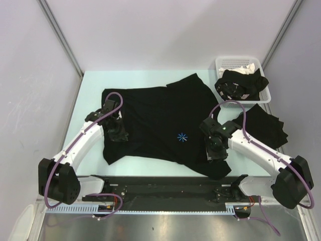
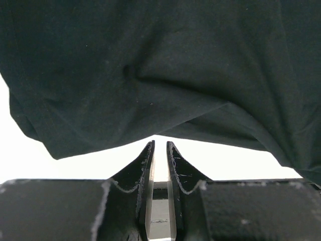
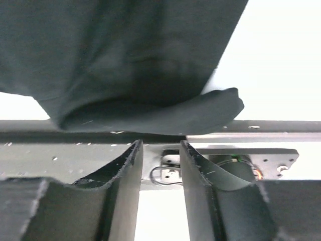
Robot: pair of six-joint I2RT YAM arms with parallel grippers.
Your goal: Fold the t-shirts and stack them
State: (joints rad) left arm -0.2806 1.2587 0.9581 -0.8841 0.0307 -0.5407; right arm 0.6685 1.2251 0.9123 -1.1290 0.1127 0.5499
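A black t-shirt (image 1: 155, 115) lies spread on the pale table, its light-blue starburst mark (image 1: 182, 136) facing up. My left gripper (image 1: 118, 131) hovers over the shirt's left edge. In the left wrist view its jaws (image 2: 160, 143) stand a narrow gap apart with nothing between them, and the shirt's hem (image 2: 150, 75) lies just past the tips. My right gripper (image 1: 216, 150) hovers over the shirt's near right corner. It (image 3: 159, 142) is open and empty, with a rolled fold of the shirt (image 3: 150, 110) just beyond its fingertips. Another black t-shirt (image 1: 266, 125) lies at the right.
A white slotted basket (image 1: 220, 61) at the back right holds bunched black and white cloth (image 1: 241, 83). A black rail (image 1: 165, 186) runs along the near table edge, under the shirt's overhanging corner. Grey walls close in on both sides.
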